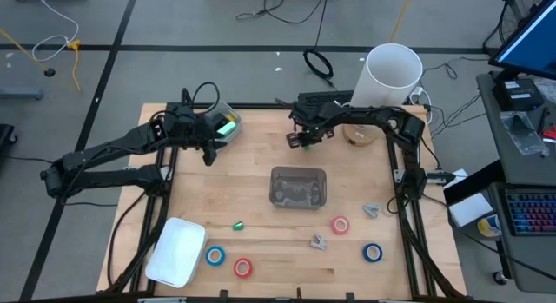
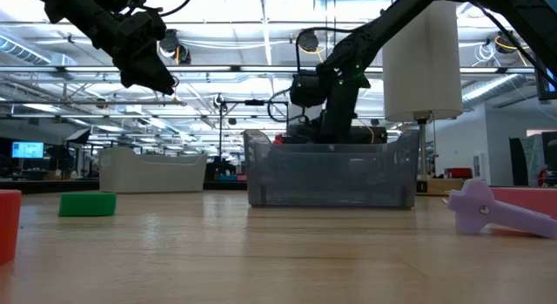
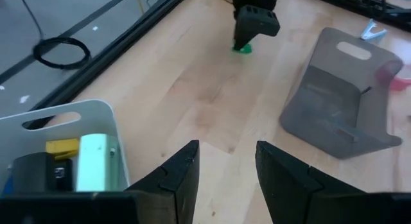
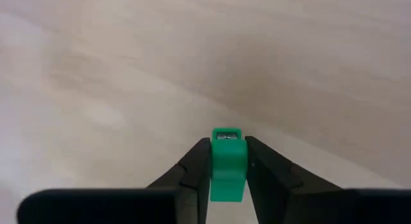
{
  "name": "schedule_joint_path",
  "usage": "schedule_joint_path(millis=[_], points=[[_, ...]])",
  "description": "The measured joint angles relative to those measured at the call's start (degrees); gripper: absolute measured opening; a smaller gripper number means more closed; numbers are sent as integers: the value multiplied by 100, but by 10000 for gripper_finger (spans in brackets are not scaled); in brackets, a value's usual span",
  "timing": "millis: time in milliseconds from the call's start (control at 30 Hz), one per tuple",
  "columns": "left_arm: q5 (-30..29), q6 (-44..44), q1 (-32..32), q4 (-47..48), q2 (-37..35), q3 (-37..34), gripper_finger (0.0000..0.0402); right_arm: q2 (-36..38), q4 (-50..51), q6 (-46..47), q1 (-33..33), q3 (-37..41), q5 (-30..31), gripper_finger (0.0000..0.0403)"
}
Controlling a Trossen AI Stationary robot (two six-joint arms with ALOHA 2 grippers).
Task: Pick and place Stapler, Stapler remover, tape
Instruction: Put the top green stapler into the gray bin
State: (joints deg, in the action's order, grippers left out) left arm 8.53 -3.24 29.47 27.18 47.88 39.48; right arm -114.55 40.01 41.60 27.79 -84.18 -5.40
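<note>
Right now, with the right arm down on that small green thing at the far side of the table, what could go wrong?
1. The right pincer clamps the green stapler only near its fingertips, so the stapler may slip or twist when it is lifted.
2. The left pincer stands open beside the white bin, not far away; a wide swing by the right arm might meet the left one.

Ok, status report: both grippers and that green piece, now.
Right gripper shut on small green stapler, far side of table. Left gripper open, empty, beside white bin. Nothing in the way.
</note>
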Motion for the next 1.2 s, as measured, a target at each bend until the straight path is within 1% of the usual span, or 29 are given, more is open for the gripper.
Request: schedule_joint_path(millis=[67, 267, 367, 467, 567, 733, 833, 1033, 1200], points=[[146, -33, 0, 0, 0, 0, 152, 112, -211, 34, -5, 3, -227, 71], [541, -254, 1, -10, 11, 0, 152, 618, -1131, 58, -64, 6, -265, 68], [699, -376, 0, -96, 17, 0, 152, 945, -1894, 124, -84, 2, -411, 74], [911, -544, 0, -318, 55, 0, 152, 1243, -2706, 127, -165, 0, -602, 72], [1074, -657, -4, -669, 129, 2, 152, 1394, -3559, 126, -285, -2, -923, 67], [1108, -895, -59, -1269, 371, 4, 152, 1469, -4630, 280, -511, -7, -1268, 73], [1081, -910, -117, -1470, 555, 4, 152, 1450, -4886, 282, -642, -7, -1308, 72], [1106, -1251, -129, -2014, 897, 2, 152, 1455, -4919, 132, -836, -7, -1286, 71], [1510, -1516, -129, -2531, 1109, 2, 152, 1456, -4918, 112, -931, -7, -1282, 73]])
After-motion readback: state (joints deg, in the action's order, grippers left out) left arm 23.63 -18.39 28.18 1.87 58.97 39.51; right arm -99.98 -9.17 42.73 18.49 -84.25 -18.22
